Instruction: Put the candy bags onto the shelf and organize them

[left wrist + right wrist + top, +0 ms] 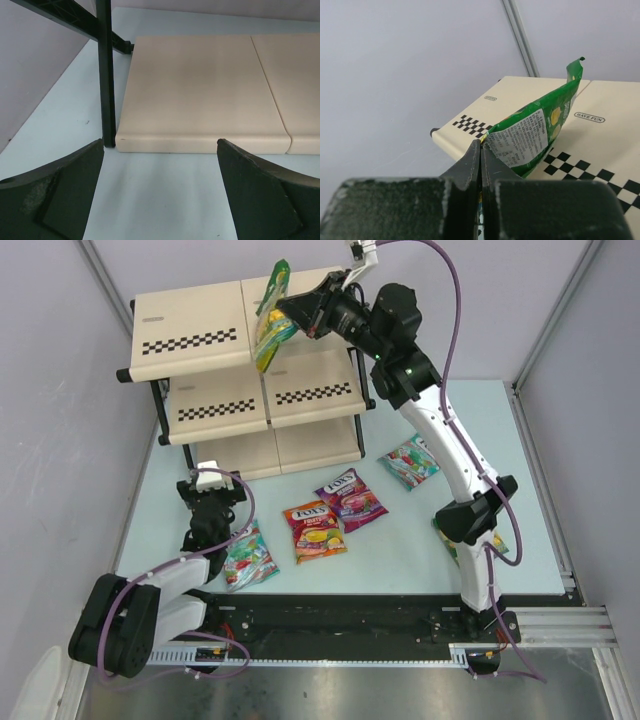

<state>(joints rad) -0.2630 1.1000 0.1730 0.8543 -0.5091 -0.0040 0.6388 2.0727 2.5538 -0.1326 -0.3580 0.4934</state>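
- Closest to the lens, right wrist cam: your right gripper has both fingers pressed together on the corner of a green-yellow candy bag. Back label w/ small print faces the cam.
- From the top cam, the right gripper holds that bag up over the shelf, near the seam between the two top-tier panels. The bag is tilted, with its lower end by the checkered front strip. Can't tell if it touches the panel.
- Left wrist cam: your left gripper has its jaws wide apart w/ nothing between them. It's low over the table and aimed at the front edge of the shelf's bottom panel. A black frame post stands just left of that panel.
- Top cam: the left gripper sits near the shelf's lower-left corner.
- On the table in front of the shelf, all flat:
  - teal bag just beside the left arm
  - red-orange bag in the middle
  - purple-pink bag just right of it, corners close
  - second teal bag further right, next to the right arm
- None of the shelf tiers you can see has a bag lying on it.
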